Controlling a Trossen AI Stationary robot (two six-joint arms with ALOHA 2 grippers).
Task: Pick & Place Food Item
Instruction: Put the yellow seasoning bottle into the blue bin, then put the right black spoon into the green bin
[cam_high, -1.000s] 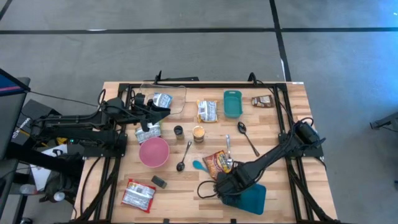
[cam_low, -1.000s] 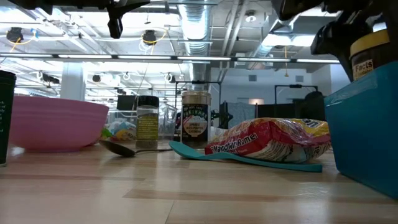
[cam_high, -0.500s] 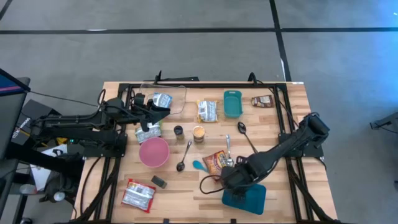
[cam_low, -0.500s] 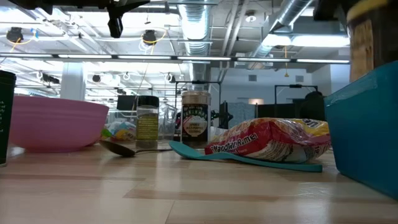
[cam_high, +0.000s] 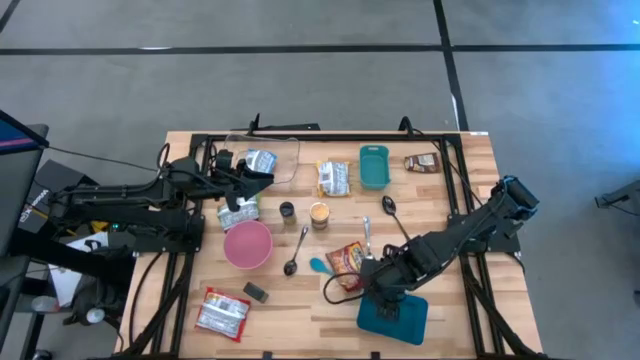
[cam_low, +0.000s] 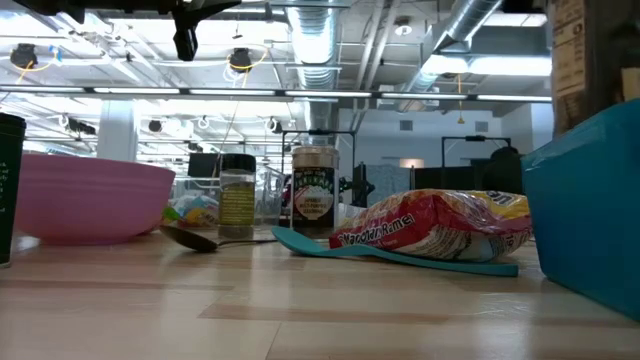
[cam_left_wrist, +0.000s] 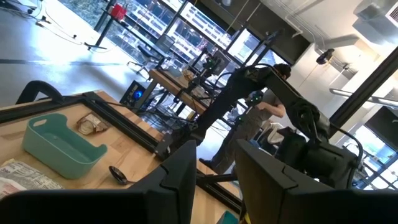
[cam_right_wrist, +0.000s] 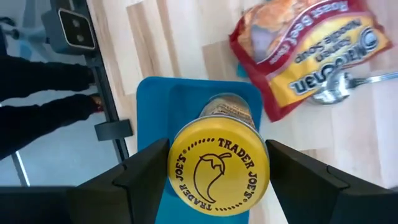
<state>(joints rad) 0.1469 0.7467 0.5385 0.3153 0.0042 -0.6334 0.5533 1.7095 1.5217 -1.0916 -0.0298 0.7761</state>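
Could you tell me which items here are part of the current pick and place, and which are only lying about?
In the job: right gripper, yellow-lidded jar it grips, blue bin below.

Lying about: ramen packet, pink bowl, teal spatula, spoons, green tray.

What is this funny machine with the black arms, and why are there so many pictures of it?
It is a robot with two arms at a wooden table. Each arm ends in a pincer for grabbing. One picture looks down from above, one peeks across the tabletop, and two come from tiny cameras on the wrists. The right pincer grips a yellow-lidded jar above a blue bin. The left pincer waits at the far left side, holding nothing that I can see. On the table lie a pink bowl, spoons, small jars and a noodle soup packet.
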